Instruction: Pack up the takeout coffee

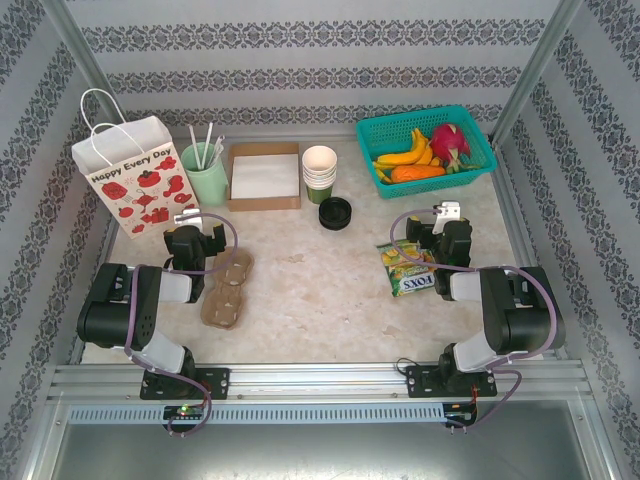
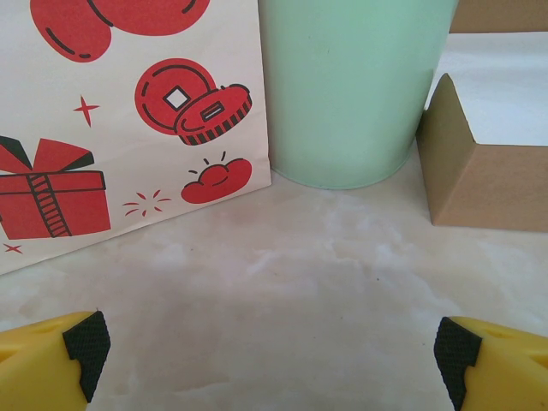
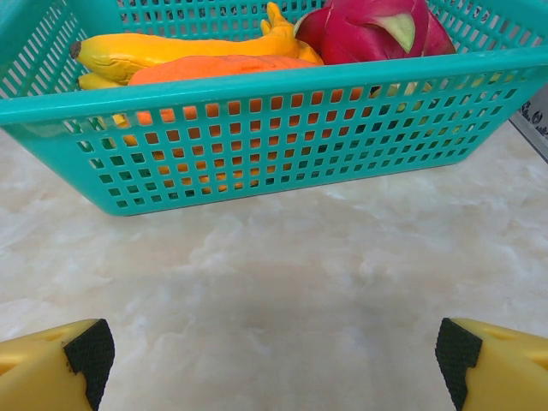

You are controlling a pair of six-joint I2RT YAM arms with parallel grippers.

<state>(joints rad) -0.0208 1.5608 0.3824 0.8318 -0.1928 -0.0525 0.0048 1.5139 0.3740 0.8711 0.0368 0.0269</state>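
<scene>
Left hand (image 2: pixel 272 349) gapes empty before the paper bag (image 2: pixel 128 111), right hand (image 3: pixel 272 349) likewise before the teal basket (image 3: pixel 282 137), both low over the bench (image 1: pixel 300 290). Farther back, mid-bench, a low stack of black lids lies just beside the cup stack (image 1: pixel 320 170)

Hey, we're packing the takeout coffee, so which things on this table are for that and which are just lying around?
For the job:
- loose black cup lids
- stack of lidless cups
- probably the paper gift bag and the pulp cup carrier

Just lying about:
- mint straw holder
- cardboard box
- fruit basket
- snack packet
</scene>
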